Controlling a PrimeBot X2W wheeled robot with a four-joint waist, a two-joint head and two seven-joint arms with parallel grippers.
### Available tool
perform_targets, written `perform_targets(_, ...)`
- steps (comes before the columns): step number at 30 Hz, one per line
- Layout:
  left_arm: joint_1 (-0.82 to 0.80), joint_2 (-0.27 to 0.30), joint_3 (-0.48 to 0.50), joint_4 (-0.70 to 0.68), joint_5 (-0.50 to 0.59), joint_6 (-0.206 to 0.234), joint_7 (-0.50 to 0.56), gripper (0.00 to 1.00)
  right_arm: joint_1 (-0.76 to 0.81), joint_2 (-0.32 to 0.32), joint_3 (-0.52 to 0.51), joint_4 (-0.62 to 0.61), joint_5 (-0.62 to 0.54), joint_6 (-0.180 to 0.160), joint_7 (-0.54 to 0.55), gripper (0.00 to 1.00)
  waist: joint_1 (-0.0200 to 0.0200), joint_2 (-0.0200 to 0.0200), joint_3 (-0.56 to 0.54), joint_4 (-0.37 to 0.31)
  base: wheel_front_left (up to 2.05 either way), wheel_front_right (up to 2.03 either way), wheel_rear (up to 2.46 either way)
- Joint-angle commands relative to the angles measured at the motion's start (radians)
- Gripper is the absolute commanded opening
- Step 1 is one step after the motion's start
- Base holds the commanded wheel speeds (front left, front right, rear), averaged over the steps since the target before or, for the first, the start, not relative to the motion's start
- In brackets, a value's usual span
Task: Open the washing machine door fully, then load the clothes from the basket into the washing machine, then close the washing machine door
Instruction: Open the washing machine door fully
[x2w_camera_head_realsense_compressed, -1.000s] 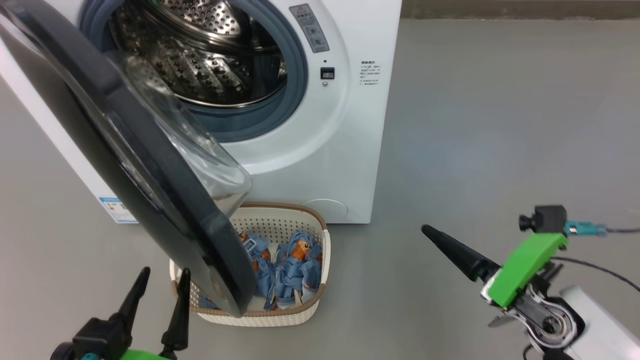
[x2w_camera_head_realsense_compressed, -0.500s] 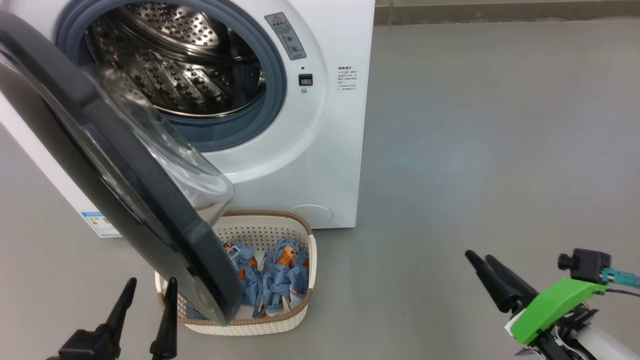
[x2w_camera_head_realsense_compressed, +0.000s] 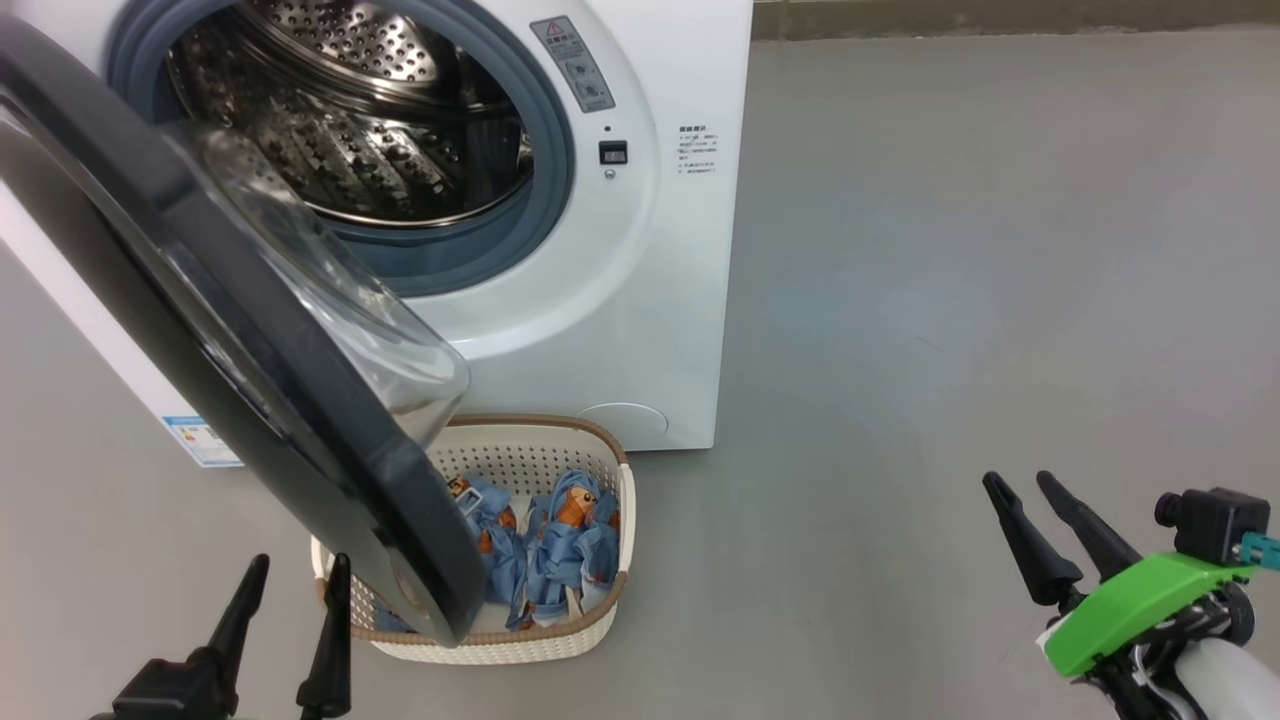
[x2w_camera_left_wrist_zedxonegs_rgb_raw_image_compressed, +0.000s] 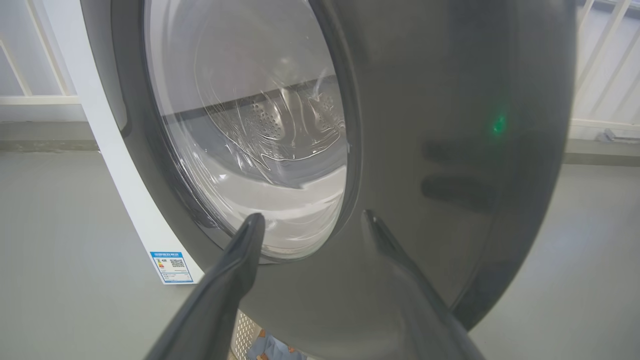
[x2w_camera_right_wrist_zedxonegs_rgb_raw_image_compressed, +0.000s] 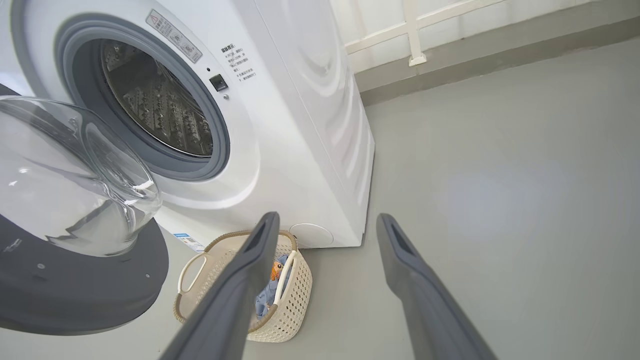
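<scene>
So far the washing machine door stands swung out at frame left, perhaps not fully; the clothes lie in the basket at lower centre, so loading and closing remain. The left gripper and right gripper are spread wide, empty. The door hides the basket's left side, so the piece count is unclear.

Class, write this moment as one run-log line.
round black glass-windowed door: partly open | blue printed clothes: in cream perforated basket | left tool: open | right tool: open
</scene>
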Motion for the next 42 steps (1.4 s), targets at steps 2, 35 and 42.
perform_targets(2,-0.022,0.011,0.037,-0.027,0.000,-0.001,-0.006,1.00,0.051,0.015,-0.056,-0.034,-0.099,0.002,-0.013,1.00,0.0000,0.0000,-0.001,0.005,0.00,0.00,0.00)
perform_targets(35,-0.027,0.013,0.038,-0.008,-0.006,-0.001,-0.006,1.00,0.229,0.182,-0.393,-0.120,-0.514,0.002,-0.013,1.00,0.0000,0.0000,-0.007,0.019,0.00,0.00,0.00)
perform_targets(42,-0.036,0.004,0.049,-0.007,-0.031,-0.001,-0.006,1.00,0.235,0.186,-0.406,-0.121,-0.527,0.002,-0.013,1.00,0.0000,0.0000,-0.007,0.024,0.00,0.00,0.00)
